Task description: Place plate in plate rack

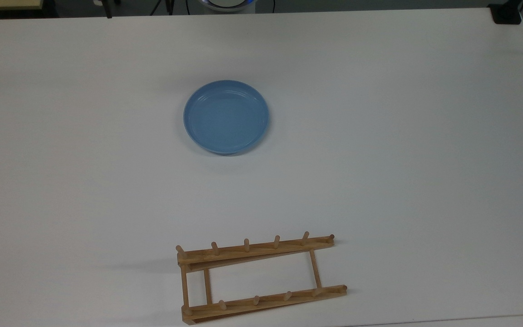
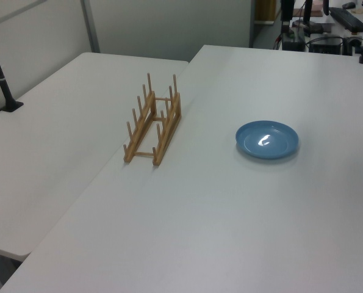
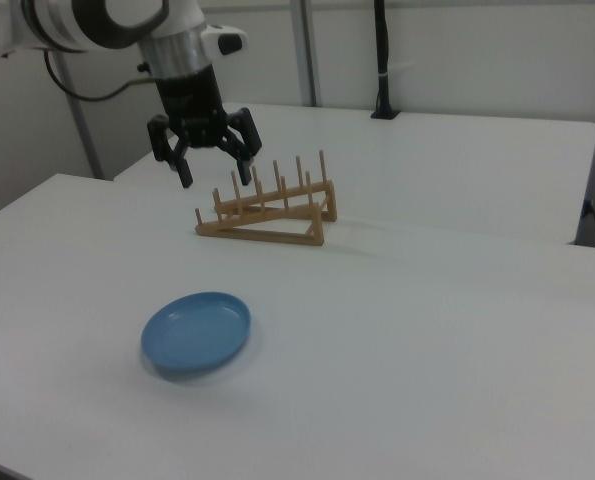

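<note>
The light-blue plate (image 1: 226, 116) (image 2: 267, 140) (image 3: 197, 332) lies flat on the white table (image 1: 379, 136), with nothing touching it. The wooden plate rack (image 1: 257, 277) (image 2: 154, 122) (image 3: 272, 205) stands upright near the top view's bottom edge, with no plate in it. In the right view my gripper (image 3: 215, 172) hangs in the air, open and holding nothing. There it sits well above the table, up and to the left of the rack and above the plate.
A second white table (image 2: 53, 140) adjoins the first just behind the rack. A black post (image 2: 1, 79) (image 3: 382, 60) is clamped to that table. A black block (image 1: 506, 13) sits at the top view's upper right corner. The arm's base (image 1: 227, 3) is at the far edge.
</note>
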